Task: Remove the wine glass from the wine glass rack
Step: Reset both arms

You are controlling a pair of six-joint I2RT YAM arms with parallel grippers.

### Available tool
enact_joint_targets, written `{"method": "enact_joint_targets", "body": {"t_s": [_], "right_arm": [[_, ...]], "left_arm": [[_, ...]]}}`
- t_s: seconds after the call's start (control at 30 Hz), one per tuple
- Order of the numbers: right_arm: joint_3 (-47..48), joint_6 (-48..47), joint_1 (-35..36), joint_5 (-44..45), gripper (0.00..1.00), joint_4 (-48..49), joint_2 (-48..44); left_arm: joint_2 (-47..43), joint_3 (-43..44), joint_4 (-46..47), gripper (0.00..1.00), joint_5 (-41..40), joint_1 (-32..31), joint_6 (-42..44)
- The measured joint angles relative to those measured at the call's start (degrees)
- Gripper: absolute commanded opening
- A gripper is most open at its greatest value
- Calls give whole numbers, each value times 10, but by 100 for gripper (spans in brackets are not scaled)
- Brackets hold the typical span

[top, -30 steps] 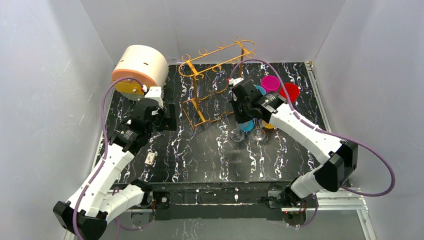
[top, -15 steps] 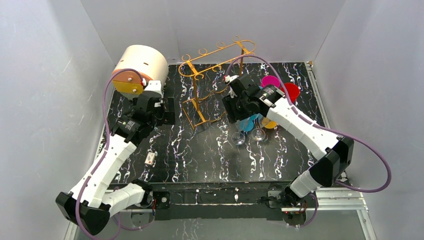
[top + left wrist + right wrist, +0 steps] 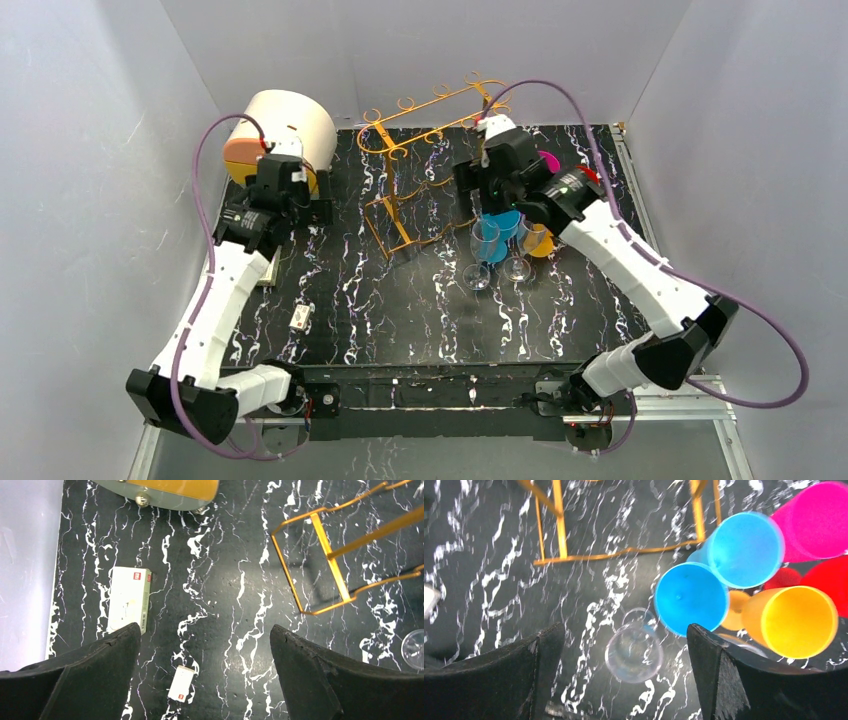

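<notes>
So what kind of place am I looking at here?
Most likely a robotics lab test cell, not a home: plain white walls box in a black marble-patterned tabletop, with staged props like a golden wire rack and bright plastic cups.

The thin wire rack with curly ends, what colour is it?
Golden orange; the thin wire rack shows best in the top external view.

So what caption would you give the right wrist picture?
Open right hand above a clear wine glass beside coloured cups, gold rack behind.
</notes>
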Motion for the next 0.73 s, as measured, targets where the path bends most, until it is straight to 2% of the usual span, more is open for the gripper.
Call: {"method": "enact_joint_targets", "body": {"t_s": [0.13, 0.23, 0.37, 0.53, 0.73], "right_arm": [[0, 10, -60, 6, 99, 36, -30], [2, 22, -157, -21, 99, 53, -39], [14, 31, -254, -28, 99, 50, -33], [20, 34, -263, -45, 99, 49, -37], [20, 52, -261, -70, 99, 50, -45]], "left_arm": [[34, 30, -7, 98, 59, 76, 3], [72, 80, -17, 98, 95, 124, -7], [109, 156, -20, 98, 89, 139, -59], [95, 172, -17, 98, 34, 139, -118], [90, 172, -17, 98, -2, 135, -117]]}}
